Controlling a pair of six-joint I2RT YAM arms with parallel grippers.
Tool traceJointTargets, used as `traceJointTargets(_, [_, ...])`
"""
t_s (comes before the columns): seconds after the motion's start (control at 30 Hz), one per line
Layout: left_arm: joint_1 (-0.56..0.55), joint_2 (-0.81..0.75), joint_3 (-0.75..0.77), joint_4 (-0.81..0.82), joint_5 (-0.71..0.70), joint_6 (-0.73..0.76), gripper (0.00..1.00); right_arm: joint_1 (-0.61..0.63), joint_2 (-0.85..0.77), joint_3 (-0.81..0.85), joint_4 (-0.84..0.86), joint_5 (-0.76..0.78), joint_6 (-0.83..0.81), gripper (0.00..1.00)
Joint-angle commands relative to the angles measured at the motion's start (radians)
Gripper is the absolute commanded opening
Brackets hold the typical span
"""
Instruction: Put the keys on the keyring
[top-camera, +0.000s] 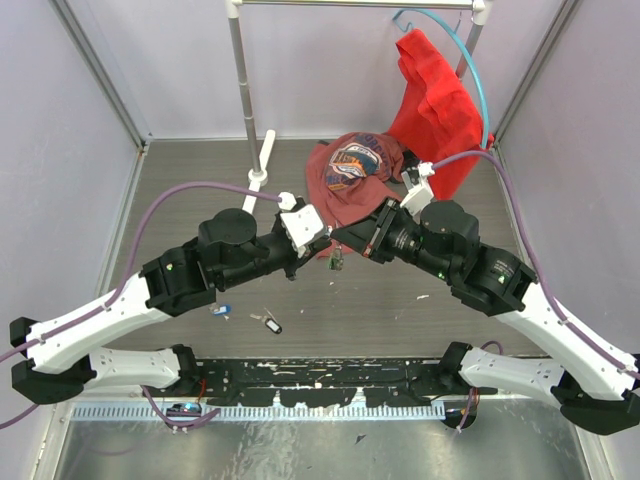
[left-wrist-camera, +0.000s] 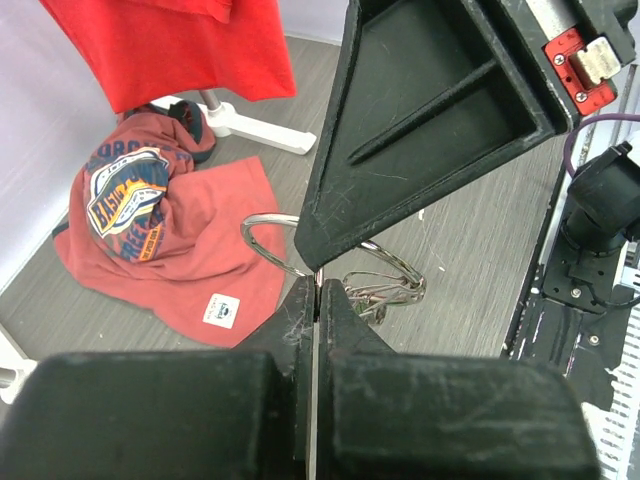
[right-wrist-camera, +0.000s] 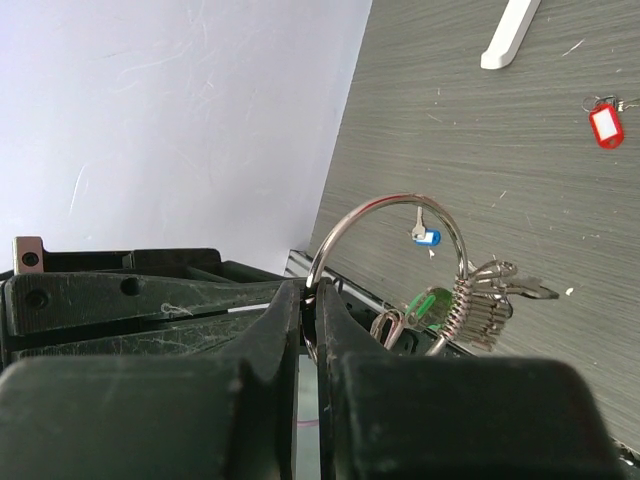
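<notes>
Clamping the keyring (right-wrist-camera: 398, 197) from opposite sides, the left gripper (left-wrist-camera: 316, 290) and right gripper (right-wrist-camera: 308, 292) are holding it above mid-table, likely passing it from the right gripper to the left; loose keys (top-camera: 272, 326) are lying nearer.

Jaws pinched on keyring (left-wrist-camera: 270, 215); keys (left-wrist-camera: 385, 292) dangling beside.

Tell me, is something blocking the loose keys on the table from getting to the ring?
Nothing visible does. The blue-tagged key and the black-and-white key lie on the table beside the left arm, and only bare surface shows between them and the keyring. The left end effector and right end effector both pinch that ring.
</notes>
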Motion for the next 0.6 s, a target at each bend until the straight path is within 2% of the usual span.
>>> traceJointTargets(0.0, [0.000,-0.009,0.011,0.049,0.003,0.000,0.00,0.002,-0.031,0.002,0.072,-0.033,0.009,0.01])
traceJointTargets(0.07, [0.000,-0.014,0.016,0.039,0.004,0.002,0.00,0.003,-0.036,0.001,0.074,-0.031,0.005,0.05])
traceJointTargets(0.1, [-0.001,-0.016,0.018,0.031,0.004,0.003,0.00,0.003,-0.041,0.002,0.074,-0.029,-0.003,0.10])
traceJointTargets(0.2, [0.000,-0.017,0.032,-0.003,0.009,0.007,0.00,0.003,-0.054,0.012,0.059,-0.008,-0.040,0.36])
traceJointTargets(0.27, [0.001,-0.016,0.048,-0.033,0.021,0.009,0.00,0.004,-0.061,0.027,0.031,0.014,-0.085,0.44])
traceJointTargets(0.57, [0.000,-0.017,0.101,-0.143,0.070,0.021,0.00,0.003,-0.123,0.052,-0.017,0.065,-0.375,0.50])
